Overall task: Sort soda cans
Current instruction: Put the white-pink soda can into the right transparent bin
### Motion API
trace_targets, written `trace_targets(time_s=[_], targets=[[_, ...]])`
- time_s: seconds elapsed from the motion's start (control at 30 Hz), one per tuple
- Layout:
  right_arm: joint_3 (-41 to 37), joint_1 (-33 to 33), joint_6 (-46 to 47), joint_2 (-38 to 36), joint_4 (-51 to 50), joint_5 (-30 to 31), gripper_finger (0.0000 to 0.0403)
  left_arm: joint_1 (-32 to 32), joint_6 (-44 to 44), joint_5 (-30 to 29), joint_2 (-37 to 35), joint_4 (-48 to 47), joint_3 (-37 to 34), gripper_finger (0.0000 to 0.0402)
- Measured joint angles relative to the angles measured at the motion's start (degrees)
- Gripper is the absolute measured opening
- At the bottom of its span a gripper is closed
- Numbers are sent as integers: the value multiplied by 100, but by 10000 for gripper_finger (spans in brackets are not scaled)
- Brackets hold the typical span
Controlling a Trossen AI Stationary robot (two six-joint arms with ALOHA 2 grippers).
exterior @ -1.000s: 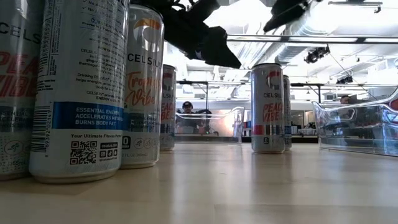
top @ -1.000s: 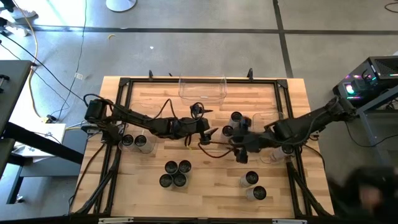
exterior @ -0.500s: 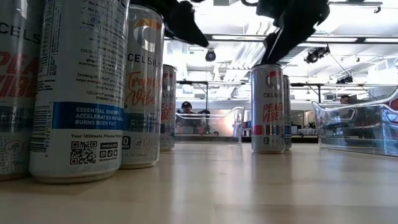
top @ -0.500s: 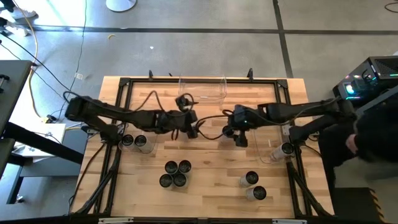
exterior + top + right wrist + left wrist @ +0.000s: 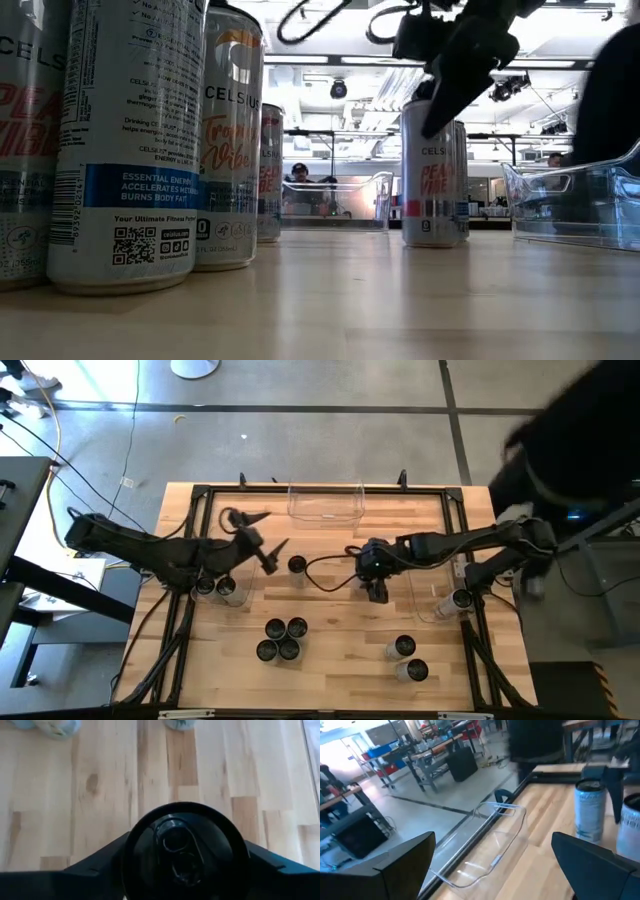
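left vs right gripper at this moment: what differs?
The left gripper is wide open with nothing in it; the right gripper sits down over a soda can. The left gripper is over the table's left half, the right gripper near its middle. Both are dark.

We look straight down on a soda can (image 5: 184, 849), its dark round top with pull tab filling the lower middle. The right gripper (image 5: 185, 865) has its dark fingers (image 5: 100, 857) spread on either side of the can, right against its rim; whether they press it we cannot tell. Below is the light wooden table (image 5: 110, 785). Three more can bottoms, pale ones (image 5: 52, 726), (image 5: 181, 724), are cut off at the far edge.
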Motion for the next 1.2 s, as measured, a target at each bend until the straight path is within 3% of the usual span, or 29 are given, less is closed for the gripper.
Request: trace_targets(time_s=[0.17, 0.37, 0.53, 0.6, 0.93, 1.1, 1.2], targets=[[553, 303, 352, -31, -399, -56, 236, -261, -356, -179, -348, -189, -338, 394], [2059, 1061, 1212, -265, -2203, 93, 236, -488, -488, -419, -366, -332, -488, 394], [2877, 1700, 2921, -393, -4789, 1099, 236, -643, -617, -432, -365, -285, -641, 394], [2900, 1909, 3580, -477, -5290, 1356, 236, -683, -677, -442, -364, -332, -686, 394], [1578, 2460, 5197, -1665, -5503, 1712, 236, -876, -718, -475, -364, -207, -742, 394], [551, 2620, 5699, -2151, -5110, 1495, 236, -883, -718, -491, -364, -165, -740, 394], [43, 2745, 5785, -2331, -4367, 1519, 236, -882, -718, -533, -364, -165, -740, 394]])
